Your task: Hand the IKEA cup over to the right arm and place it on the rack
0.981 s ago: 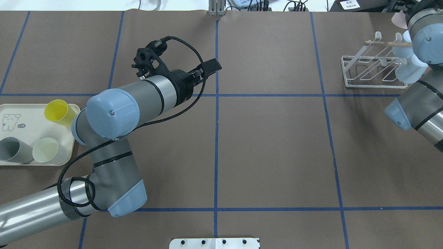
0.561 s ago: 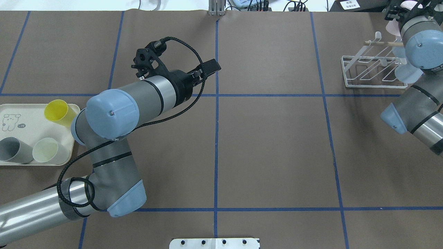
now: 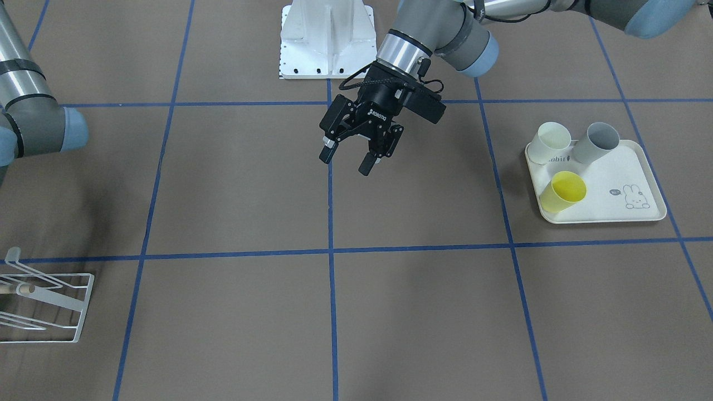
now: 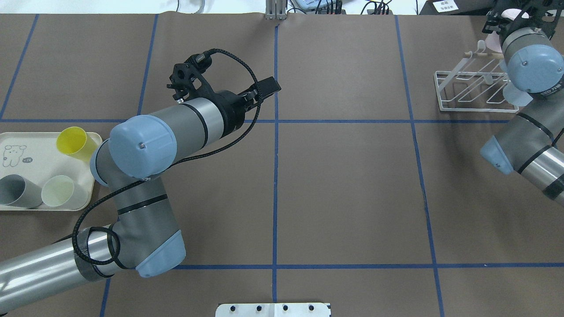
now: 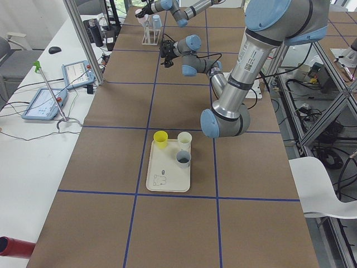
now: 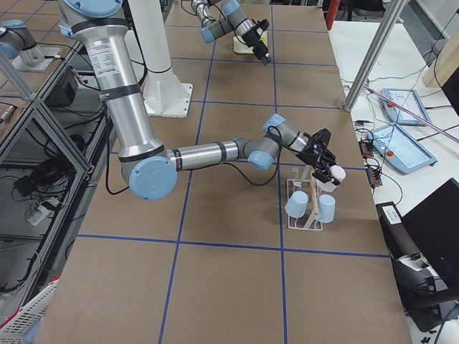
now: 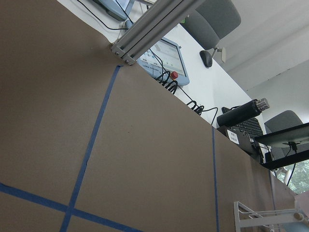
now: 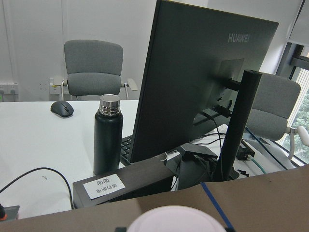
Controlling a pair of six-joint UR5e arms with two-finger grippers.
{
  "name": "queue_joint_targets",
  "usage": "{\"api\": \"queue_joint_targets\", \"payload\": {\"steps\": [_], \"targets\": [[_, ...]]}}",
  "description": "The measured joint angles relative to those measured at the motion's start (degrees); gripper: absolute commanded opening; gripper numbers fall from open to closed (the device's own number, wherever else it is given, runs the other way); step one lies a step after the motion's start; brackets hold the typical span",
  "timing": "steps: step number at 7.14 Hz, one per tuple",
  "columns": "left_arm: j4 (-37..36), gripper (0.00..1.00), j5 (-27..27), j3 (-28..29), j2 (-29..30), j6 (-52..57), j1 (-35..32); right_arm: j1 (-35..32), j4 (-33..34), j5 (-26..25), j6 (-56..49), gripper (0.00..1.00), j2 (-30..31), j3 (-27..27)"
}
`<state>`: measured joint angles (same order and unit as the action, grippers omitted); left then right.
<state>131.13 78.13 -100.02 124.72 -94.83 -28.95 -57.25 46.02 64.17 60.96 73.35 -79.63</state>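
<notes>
My right gripper [image 6: 324, 165] is shut on a pale pink IKEA cup [image 6: 333, 174], held tilted just above the far end of the rack [image 6: 305, 211]. The cup's base shows at the bottom of the right wrist view. In the overhead view the right arm [image 4: 531, 66] covers part of the rack [image 4: 467, 90]. Two light-blue cups [image 6: 295, 204] hang on the rack. My left gripper [image 3: 351, 159] hovers open and empty over the table's middle, far from the rack.
A cream tray [image 4: 26, 154] at the left holds a yellow cup [image 4: 75, 141], a grey cup [image 4: 17, 190] and a pale cup [image 4: 61, 191]. The robot's white base [image 3: 326, 39] stands at the near edge. A monitor and a bottle [image 8: 107, 135] stand beyond the table.
The right arm has come down a little, holding the pink cup over the rack's far end. The left arm has stayed still.
</notes>
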Motion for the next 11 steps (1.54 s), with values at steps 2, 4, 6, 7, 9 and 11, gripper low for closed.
{"api": "queue_joint_targets", "payload": {"steps": [2,4,6,7,9,11], "targets": [[0.0,1.00,0.0,0.0,0.0,0.0,0.1,0.0,-1.0,0.6,0.0,0.00,0.5,0.4],[0.0,1.00,0.0,0.0,0.0,-0.3,0.2,0.0,-1.3,0.8,0.0,0.00,0.7,0.7],[0.0,1.00,-0.1,0.0,0.1,-0.5,0.3,0.0,-1.3,0.8,0.0,0.00,0.8,1.4],[0.0,1.00,-0.1,0.0,0.1,-0.5,0.4,0.0,-1.4,0.8,-0.1,0.00,1.0,1.5],[0.0,1.00,-0.1,0.0,0.1,-0.5,0.4,0.0,-1.4,0.8,0.0,0.00,0.9,1.5],[0.0,1.00,-0.1,0.0,0.1,-0.5,0.4,0.0,-1.4,0.8,0.1,0.00,1.0,1.6]]}}
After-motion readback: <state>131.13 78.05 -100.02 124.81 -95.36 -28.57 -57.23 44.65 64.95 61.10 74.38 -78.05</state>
